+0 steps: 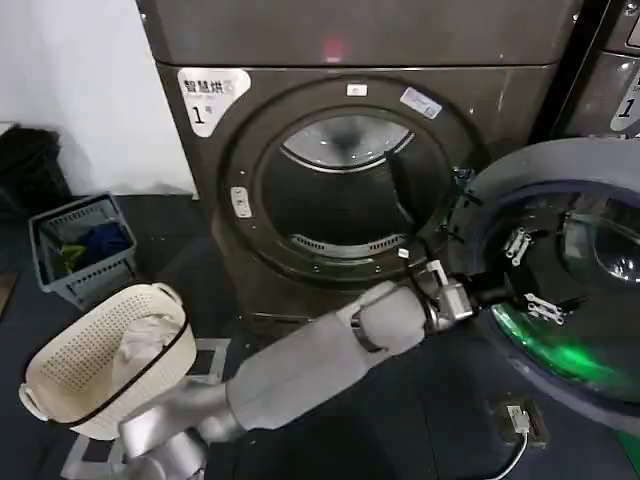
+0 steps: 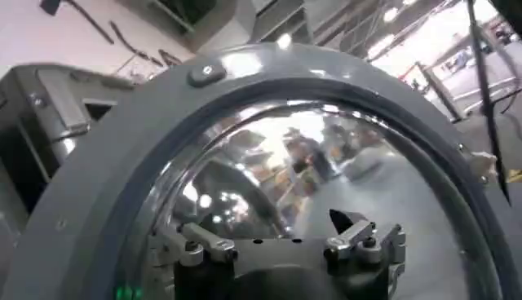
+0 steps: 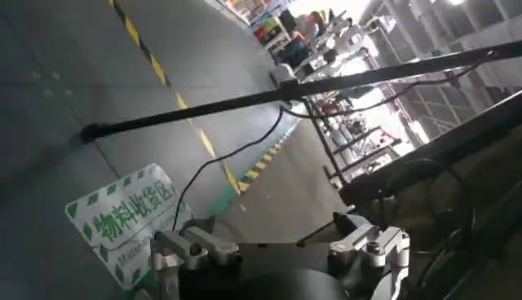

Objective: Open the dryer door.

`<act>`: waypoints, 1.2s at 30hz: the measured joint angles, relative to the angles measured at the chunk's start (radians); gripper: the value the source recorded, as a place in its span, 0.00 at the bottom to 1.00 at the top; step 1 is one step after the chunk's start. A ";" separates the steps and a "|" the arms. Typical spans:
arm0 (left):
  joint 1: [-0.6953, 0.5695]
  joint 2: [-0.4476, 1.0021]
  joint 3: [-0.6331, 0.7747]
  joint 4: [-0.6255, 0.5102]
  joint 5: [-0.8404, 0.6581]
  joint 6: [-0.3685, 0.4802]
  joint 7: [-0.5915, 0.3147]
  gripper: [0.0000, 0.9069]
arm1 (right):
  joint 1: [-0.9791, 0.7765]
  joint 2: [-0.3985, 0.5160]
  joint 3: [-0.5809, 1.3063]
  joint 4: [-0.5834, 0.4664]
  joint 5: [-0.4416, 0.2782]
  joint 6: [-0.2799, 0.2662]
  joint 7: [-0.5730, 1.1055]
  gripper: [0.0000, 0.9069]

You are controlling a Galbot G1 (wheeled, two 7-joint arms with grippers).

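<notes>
The dryer door [image 1: 545,165] stands swung open to the right of the machine, its grey inner face and bulging glass centre [image 1: 600,245] turned toward me. The round drum opening [image 1: 345,190] is uncovered. My left arm reaches across from the lower left, and my left gripper [image 1: 530,276] is open right at the door's inner face, with nothing between its fingers. In the left wrist view the grey ring of the dryer door [image 2: 122,138] and its glass curve above my open left gripper [image 2: 281,244]. My right gripper [image 3: 281,249] hangs open over the floor, holding nothing.
A white laundry basket [image 1: 105,365] with cloth in it sits at the lower left. A blue-grey basket [image 1: 80,245] stands behind it. A second machine [image 1: 610,80] is at the right. A small box with a cable [image 1: 520,420] lies on the floor under the door.
</notes>
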 joint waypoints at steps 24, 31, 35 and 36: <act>-0.005 -0.035 -0.012 0.062 0.014 0.024 -0.011 1.00 | 0.004 0.007 -0.013 0.014 0.000 -0.002 -0.002 1.00; -0.004 -0.029 -0.012 0.054 0.010 0.024 -0.009 1.00 | 0.004 0.007 -0.014 0.016 0.000 -0.002 -0.003 1.00; -0.004 -0.028 -0.012 0.051 0.008 0.025 -0.008 1.00 | 0.004 0.009 -0.015 0.018 0.001 -0.002 -0.004 1.00; -0.003 -0.024 -0.011 0.047 0.007 0.025 -0.007 1.00 | 0.004 0.010 -0.015 0.018 0.001 -0.002 -0.004 1.00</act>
